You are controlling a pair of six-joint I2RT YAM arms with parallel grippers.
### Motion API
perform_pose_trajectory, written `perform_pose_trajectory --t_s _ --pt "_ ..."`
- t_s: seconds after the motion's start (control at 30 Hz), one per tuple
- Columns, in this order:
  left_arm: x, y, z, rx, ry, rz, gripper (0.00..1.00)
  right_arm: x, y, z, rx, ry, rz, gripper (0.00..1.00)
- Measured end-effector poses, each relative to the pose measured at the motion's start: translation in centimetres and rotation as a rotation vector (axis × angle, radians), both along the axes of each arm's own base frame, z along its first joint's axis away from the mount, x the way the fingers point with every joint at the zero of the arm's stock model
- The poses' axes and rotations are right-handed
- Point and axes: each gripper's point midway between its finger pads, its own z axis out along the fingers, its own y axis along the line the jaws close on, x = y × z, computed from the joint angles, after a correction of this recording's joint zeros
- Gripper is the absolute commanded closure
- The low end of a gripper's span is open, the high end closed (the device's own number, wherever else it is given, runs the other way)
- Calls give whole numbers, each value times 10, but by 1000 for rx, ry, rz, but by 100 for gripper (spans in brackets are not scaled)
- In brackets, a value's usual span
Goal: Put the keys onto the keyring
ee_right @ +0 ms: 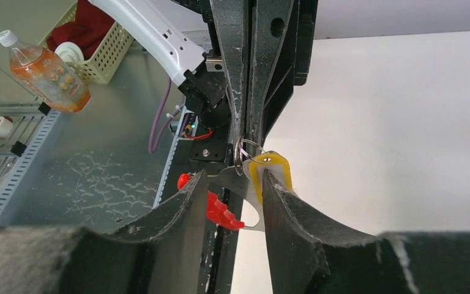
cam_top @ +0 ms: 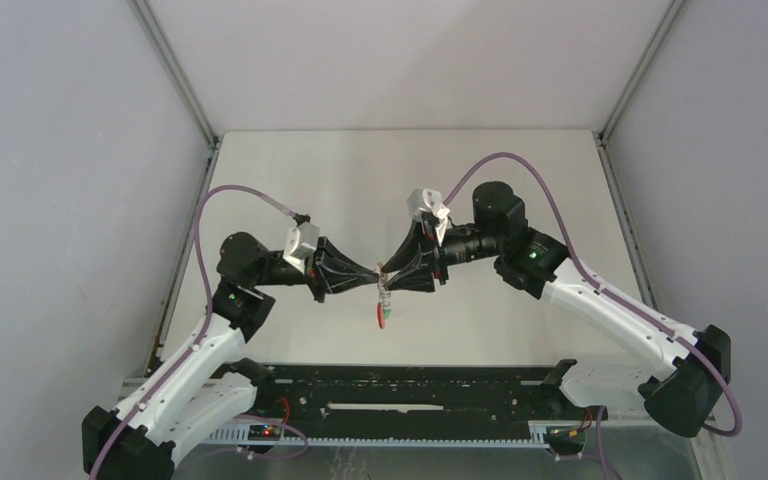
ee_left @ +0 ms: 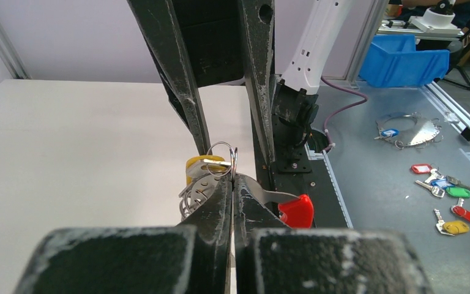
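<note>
Meeting mid-frame in the top view, above the desk (cam_top: 520,180), both arms hold the work aloft. The left gripper (ee_left: 232,180) is clenched on the keyring (ee_left: 263,193), whose red section juts lower right. The right gripper (ee_right: 232,177) stands parted, with the yellow key (ee_right: 270,170) against one finger, just beside a small wire loop.

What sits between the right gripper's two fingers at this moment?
The yellow key and part of the grey keyring lie there. The right wrist view shows this, with the right gripper open around them.
</note>
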Motion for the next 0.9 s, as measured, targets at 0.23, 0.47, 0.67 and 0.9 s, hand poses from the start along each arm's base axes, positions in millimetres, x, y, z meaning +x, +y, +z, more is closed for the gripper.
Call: perform_pose_trajectory --t_s 0.23,0.47,0.67,0.9 --pt "0 0 0 0 0 0 100 1 2 0 1 -18 -15 64" --pt "0 0 0 0 0 1 100 4 1 3 5 -43 -44 60" --pt "1 0 0 0 1 6 100 4 0 8 15 -73 -60 61" --pt "1 0 -1 3 6 8 100 0 1 10 19 -83 -57 64"
